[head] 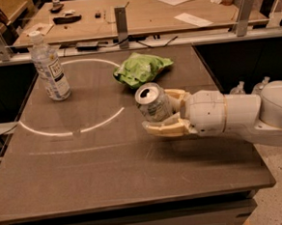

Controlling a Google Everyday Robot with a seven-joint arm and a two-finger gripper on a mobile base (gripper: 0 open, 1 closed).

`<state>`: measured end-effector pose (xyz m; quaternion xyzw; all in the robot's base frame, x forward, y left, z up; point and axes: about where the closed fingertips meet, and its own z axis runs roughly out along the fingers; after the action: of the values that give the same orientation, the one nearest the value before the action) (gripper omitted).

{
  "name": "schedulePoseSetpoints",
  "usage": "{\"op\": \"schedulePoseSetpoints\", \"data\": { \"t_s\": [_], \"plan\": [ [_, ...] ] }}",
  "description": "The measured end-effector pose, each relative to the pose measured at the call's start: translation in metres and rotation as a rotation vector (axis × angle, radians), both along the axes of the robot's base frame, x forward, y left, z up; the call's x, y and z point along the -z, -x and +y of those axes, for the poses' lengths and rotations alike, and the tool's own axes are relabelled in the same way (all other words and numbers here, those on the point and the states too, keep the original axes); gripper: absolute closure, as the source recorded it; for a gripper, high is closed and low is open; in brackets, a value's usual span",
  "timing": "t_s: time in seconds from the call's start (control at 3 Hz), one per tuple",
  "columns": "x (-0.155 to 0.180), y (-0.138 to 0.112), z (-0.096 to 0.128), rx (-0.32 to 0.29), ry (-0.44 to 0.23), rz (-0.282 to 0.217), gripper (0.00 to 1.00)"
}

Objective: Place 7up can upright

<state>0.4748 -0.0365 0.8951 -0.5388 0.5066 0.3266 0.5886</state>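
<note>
The 7up can [152,102] is a small silver can with its pull-tab top turned up and toward the left. It is tilted and held between the cream fingers [167,129] of my gripper [160,114], above the dark table [87,171], right of its middle. The gripper is shut on the can and reaches in from the right on a white arm [238,115]. The can's lower part is hidden by the fingers.
A green chip bag [140,68] lies just behind the can. A clear plastic bottle [50,67] with a white label stands at the back left. A white arc [74,131] is marked on the tabletop. A wooden bench with clutter runs along the back.
</note>
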Motion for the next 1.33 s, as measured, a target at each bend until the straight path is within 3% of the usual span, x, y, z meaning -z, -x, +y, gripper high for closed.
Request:
{"op": "schedulePoseSetpoints", "data": {
  "t_s": [0.33, 0.67, 1.33],
  "plan": [
    [0.01, -0.003, -0.008, 0.038, -0.008, 0.119, 1.0],
    [0.019, -0.004, -0.013, 0.076, -0.008, 0.186, 1.0],
    [0.041, 0.004, -0.014, 0.159, -0.046, 0.211, 1.0]
  ]
}}
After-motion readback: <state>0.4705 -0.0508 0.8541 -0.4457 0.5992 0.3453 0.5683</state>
